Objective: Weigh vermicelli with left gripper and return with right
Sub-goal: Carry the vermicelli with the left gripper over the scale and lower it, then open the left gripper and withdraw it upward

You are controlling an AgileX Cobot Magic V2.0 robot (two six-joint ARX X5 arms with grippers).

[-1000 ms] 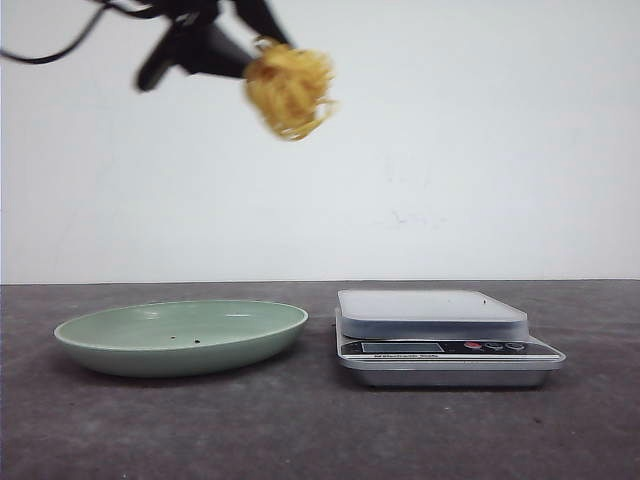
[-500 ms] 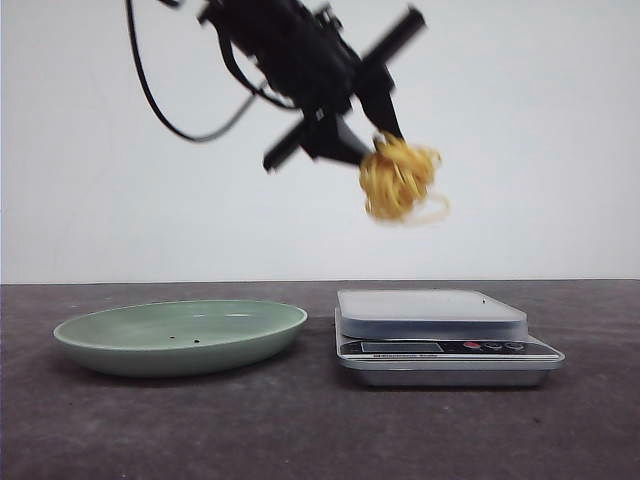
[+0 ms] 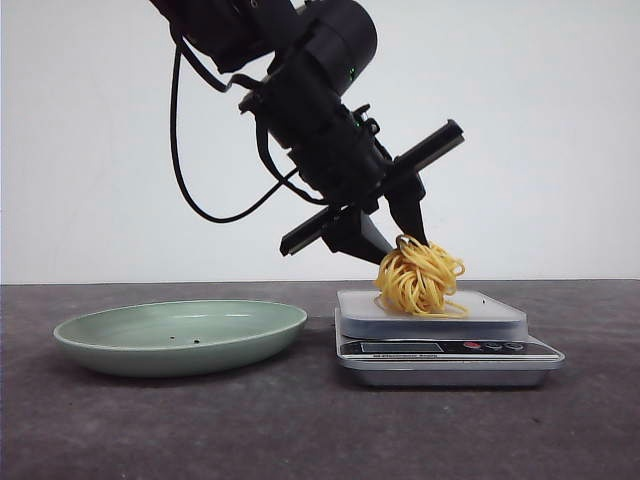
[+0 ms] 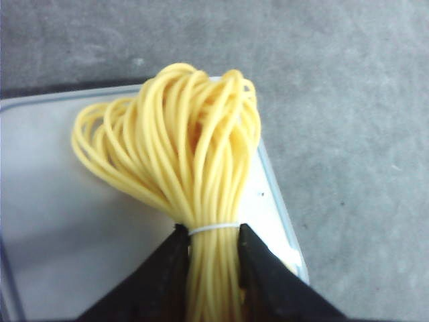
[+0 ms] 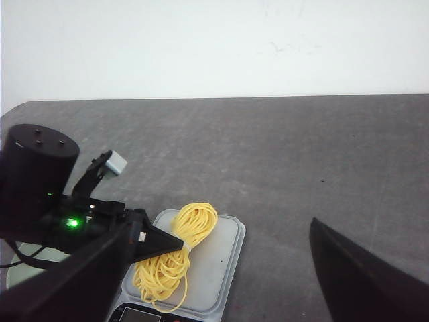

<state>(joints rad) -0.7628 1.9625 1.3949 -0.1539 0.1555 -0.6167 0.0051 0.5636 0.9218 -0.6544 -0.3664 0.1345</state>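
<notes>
The left gripper has its jaws clamped on the tied middle of the vermicelli; the bundle rests on the scale; the right gripper has its jaws spread wide; 1 plate sits on the worktop beside the scale

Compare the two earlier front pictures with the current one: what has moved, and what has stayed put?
The left gripper has carried the vermicelli rightward and down, from high above the plate to the scale platform, where the nest now rests. It is still clamped on the bundle, not released. The plate and scale have not shifted. The right gripper is open, away from the noodles.
</notes>
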